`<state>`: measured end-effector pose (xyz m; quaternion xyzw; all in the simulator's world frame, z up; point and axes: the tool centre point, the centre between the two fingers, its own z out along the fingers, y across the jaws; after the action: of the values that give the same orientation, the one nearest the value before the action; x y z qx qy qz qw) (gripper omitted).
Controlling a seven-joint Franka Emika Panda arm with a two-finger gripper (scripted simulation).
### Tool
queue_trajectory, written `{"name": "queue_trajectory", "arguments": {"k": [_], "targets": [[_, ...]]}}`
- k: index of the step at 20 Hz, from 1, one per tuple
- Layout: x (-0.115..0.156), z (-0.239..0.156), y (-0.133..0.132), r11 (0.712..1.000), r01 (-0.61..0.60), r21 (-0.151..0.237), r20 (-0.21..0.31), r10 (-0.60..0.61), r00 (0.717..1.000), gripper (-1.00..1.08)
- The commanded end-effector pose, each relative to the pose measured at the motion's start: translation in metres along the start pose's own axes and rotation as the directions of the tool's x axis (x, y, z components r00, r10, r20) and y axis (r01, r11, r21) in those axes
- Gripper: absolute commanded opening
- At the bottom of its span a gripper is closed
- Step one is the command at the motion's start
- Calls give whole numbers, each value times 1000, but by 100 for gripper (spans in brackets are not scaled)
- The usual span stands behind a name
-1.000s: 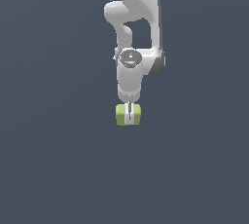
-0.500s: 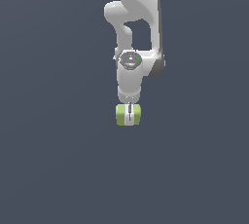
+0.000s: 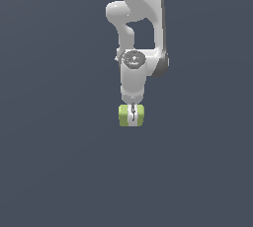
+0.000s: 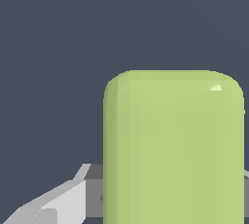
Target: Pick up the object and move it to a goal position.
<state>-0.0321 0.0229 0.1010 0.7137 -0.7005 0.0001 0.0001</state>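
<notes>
Yellow-green block (image 3: 131,115) directly below the wrist, clamped between the fingers of the gripper (image 3: 132,115); finger tips seen as a thin pale strip across the block's middle in the exterior view. Gripper narrowed onto the block, holding it, not wide. Block sits in line with the arm's vertical axis, no offset to either side of the exterior view. Block roughly as wide as the gripper, a bit wider than tall there, so no strong long axis to plan around.

In the wrist view, block (image 4: 173,147) fills much of the frame, very close to the camera, rounded corners, small bright glint near one corner. One grey finger (image 4: 53,203) visible beside the block, touching or just beside its side face; other finger mostly hidden behind the block, only a sliver at the frame edge.

Single arm, so no choice of nearer hand. Plain dark background all round in both views, no surface edge, wall or other item visible; cannot tell from these frames whether the block hangs clear of any surface. No goal marker visible in either view, so direction to the goal cannot be told. Likely stage: carry phase with grasp made. Open room on every side. Main risk judged as slip from a narrow finger contact on rounded faces.
</notes>
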Motion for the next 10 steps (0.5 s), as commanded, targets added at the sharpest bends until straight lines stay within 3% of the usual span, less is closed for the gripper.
{"name": "queue_trajectory", "arguments": {"k": [1, 10], "targets": [[-7, -6, 2, 1000, 1, 2, 0, -1, 1000, -100], [-56, -53, 21, 1000, 1, 1, 0, -1, 1000, -100]]}}
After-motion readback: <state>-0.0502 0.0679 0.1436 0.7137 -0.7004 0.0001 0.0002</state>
